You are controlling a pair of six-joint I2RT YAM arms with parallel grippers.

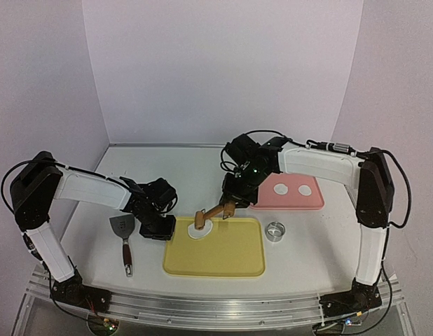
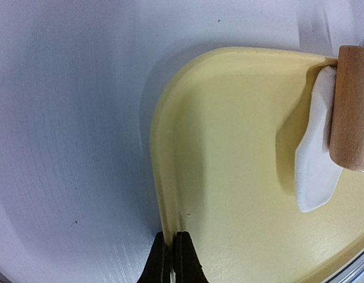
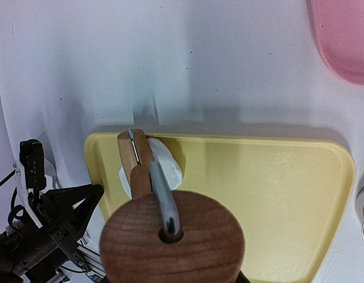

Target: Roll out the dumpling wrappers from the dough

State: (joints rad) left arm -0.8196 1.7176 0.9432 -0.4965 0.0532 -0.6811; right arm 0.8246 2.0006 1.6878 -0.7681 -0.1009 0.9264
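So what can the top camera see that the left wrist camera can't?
Only the top view shows the pink tray with two round wrappers, the metal ring and the spatula. Only the left wrist view shows, close up, the left gripper shut tight at the rim of the yellow tray. Both show that tray, the white dough and the wooden roller on it.

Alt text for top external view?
The right hand holds a wooden roller on white dough at the far-left corner of a yellow tray; the shut left hand sits at its left rim. Two round wrappers lie on a pink tray, with a ring cutter and spatula nearby.
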